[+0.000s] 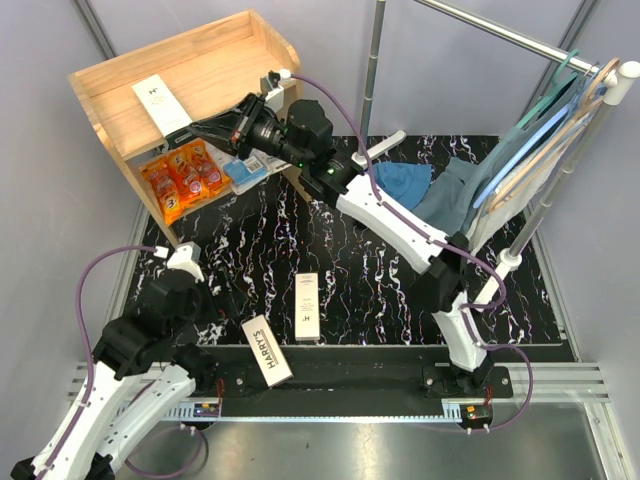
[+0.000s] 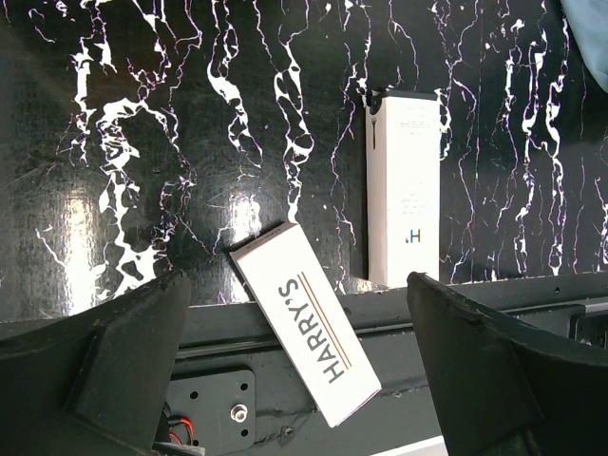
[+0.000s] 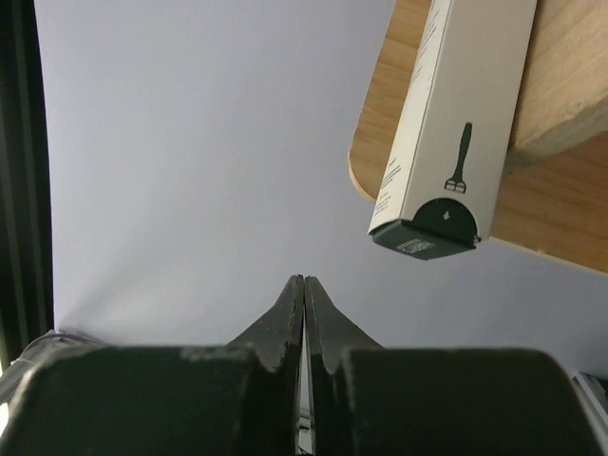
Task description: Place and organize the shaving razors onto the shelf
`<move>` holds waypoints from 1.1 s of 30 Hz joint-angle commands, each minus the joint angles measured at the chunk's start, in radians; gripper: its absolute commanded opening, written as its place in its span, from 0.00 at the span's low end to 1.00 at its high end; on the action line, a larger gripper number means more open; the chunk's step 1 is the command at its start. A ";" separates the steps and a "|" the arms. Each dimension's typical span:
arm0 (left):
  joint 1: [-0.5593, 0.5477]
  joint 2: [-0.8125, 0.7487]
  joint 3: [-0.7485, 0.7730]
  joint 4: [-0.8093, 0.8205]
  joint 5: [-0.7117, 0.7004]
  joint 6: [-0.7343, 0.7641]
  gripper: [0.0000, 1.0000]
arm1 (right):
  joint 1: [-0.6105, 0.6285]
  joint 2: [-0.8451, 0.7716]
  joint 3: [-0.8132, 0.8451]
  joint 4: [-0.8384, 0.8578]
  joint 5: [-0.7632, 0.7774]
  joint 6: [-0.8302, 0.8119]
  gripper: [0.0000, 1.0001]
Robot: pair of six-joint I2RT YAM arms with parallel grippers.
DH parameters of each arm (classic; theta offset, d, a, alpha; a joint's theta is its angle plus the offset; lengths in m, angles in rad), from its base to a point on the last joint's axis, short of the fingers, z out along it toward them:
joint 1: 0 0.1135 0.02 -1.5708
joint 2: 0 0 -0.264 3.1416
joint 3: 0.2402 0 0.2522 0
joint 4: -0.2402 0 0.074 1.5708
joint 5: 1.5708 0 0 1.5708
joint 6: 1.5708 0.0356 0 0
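The light-wood shelf (image 1: 215, 65) stands at the back left. A white Harry's box (image 1: 160, 103) lies on its upper level, also seen in the right wrist view as a box (image 3: 446, 123) overhanging the shelf edge (image 3: 560, 76). Orange packs (image 1: 182, 178) and a blue blister pack (image 1: 245, 172) sit on the lower level. My right gripper (image 1: 198, 129) (image 3: 303, 279) is shut and empty, just beside the box on top. Two more Harry's boxes lie near the front: one straight (image 1: 307, 305) (image 2: 404, 199), one slanted over the table edge (image 1: 266, 350) (image 2: 304, 323). My left gripper (image 2: 296, 282) hangs open above the slanted box.
A metal clothes rack (image 1: 375, 60) with blue cloths on hangers (image 1: 540, 140) stands at the back right. One blue cloth (image 1: 400, 182) lies on the black marbled mat (image 1: 380, 270). The arms' mounting rail (image 1: 350, 375) runs along the near edge.
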 commanded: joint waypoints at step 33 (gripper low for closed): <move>0.001 -0.016 -0.005 0.050 0.021 0.013 0.99 | 0.013 0.310 0.382 -0.120 0.055 0.031 0.04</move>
